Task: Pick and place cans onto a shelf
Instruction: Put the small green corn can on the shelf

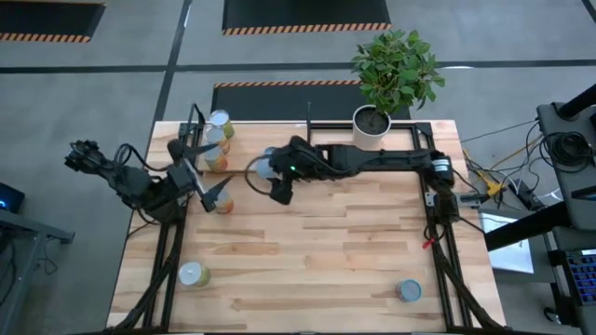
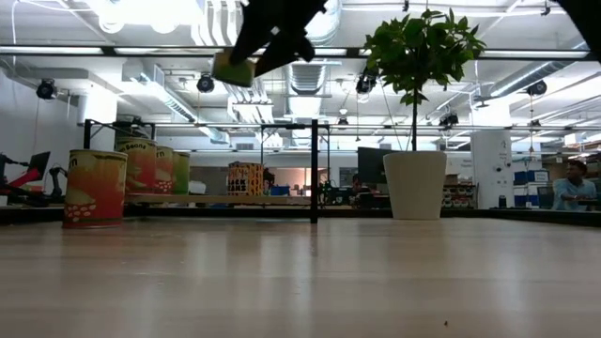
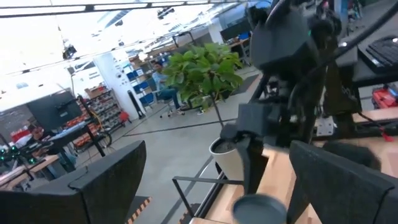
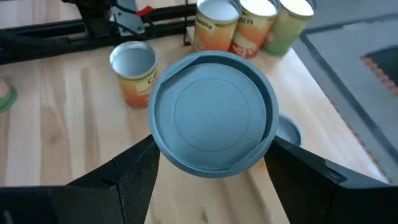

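I have the right claw [image 4: 211, 180] clamped on a can [image 4: 213, 119], its two fingers pressed against the can's sides, and the can's blue-grey round end faces my wrist camera. From above, the held can [image 1: 265, 165] hangs over the far half of the bench [image 1: 326, 261], over the front part of the shelf [image 1: 207, 158] at the far left; in the level view it is well clear of the bench top, up near the top edge [image 2: 233, 68]. Three cans [image 4: 252, 25] stand in a row on the shelf, and one more [image 4: 133, 70] stands on the bench just beside them. Two others sit near my edge, one left [image 1: 193, 274], one right [image 1: 408, 290]. The left claw [image 1: 200, 181] waits by the shelf with its fingers spread wide, gripping nothing.
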Controlling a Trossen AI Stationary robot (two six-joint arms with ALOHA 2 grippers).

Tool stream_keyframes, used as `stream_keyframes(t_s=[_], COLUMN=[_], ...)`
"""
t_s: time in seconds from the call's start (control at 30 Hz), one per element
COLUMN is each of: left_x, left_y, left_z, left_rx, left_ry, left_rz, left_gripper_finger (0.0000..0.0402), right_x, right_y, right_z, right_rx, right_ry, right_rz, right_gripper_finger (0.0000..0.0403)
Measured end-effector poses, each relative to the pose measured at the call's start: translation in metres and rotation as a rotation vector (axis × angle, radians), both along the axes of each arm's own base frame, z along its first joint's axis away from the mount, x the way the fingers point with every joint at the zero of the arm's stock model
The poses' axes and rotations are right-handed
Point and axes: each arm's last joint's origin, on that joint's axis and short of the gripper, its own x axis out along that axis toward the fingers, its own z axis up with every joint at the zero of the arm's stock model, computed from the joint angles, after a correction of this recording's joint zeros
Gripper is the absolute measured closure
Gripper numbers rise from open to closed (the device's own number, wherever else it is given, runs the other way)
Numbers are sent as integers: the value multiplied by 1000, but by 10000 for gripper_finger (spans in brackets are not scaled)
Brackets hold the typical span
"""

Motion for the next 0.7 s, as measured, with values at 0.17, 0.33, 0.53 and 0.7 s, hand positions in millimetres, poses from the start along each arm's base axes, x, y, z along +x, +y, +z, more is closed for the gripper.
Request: stream_keyframes(t_s=[0.17, 0.33, 0.53, 0.7], left_x=[-10, -18, -24, -26], left_y=[5, 10, 14, 14], left_z=[-1, -1, -2, -3], left_rx=[-30, -46, -57, -58], left_ry=[-37, -67, -85, -88], left_rz=[5, 5, 5, 4], left_gripper_finger=[23, 23, 23, 23], right_x=[24, 48, 75, 91], right_y=[-19, -39, -64, -80], right_z=[-7, -20, -42, -70], right_rx=[-25, -69, -153, -202], right_ry=[-1, 3, 8, 6], right_rz=[47, 59, 81, 90], right_gripper_finger=[138, 143, 145, 145])
